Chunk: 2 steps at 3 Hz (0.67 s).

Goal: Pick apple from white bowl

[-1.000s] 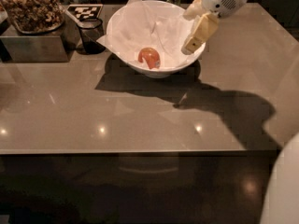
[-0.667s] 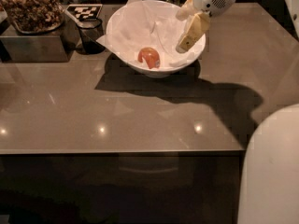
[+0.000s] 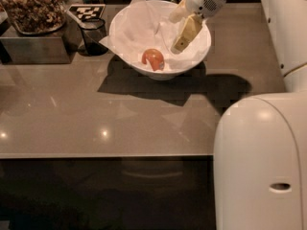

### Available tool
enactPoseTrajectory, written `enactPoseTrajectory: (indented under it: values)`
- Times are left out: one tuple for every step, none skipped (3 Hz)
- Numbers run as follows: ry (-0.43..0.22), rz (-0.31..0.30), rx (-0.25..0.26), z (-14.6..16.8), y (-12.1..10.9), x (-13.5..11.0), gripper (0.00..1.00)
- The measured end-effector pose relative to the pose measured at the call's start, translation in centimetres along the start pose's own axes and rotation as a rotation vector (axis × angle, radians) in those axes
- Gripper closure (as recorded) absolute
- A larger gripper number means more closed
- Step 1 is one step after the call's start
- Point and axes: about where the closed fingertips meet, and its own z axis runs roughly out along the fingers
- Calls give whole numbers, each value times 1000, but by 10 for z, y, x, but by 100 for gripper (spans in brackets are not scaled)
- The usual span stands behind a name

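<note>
The apple (image 3: 153, 59), small and orange-red, lies in the bottom of the white bowl (image 3: 125, 46), which is lined with crumpled white paper. The bowl stands at the back middle of the grey counter. My gripper (image 3: 179, 44) hangs over the right inner side of the bowl, its yellowish fingers (image 3: 185, 34) pointing down and to the left. It is to the right of the apple and apart from it. It holds nothing that I can see.
A small dark glass cup (image 3: 92, 34) stands just left of the bowl. A metal box with a container of brown snacks (image 3: 31, 8) is at the back left. A tag marker (image 3: 86, 11) lies behind the cup. My white arm body (image 3: 261, 162) fills the right foreground.
My gripper has moved left, from the bowl's right rim to over its inside, closer to the apple. The arm body has swung into the right foreground.
</note>
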Motion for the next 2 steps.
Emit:
enactPoseTrajectory:
  values:
    - [-31,-16,-15,14,-11,-4,19]
    - [-71,-27,-27,27,-19,-10,19]
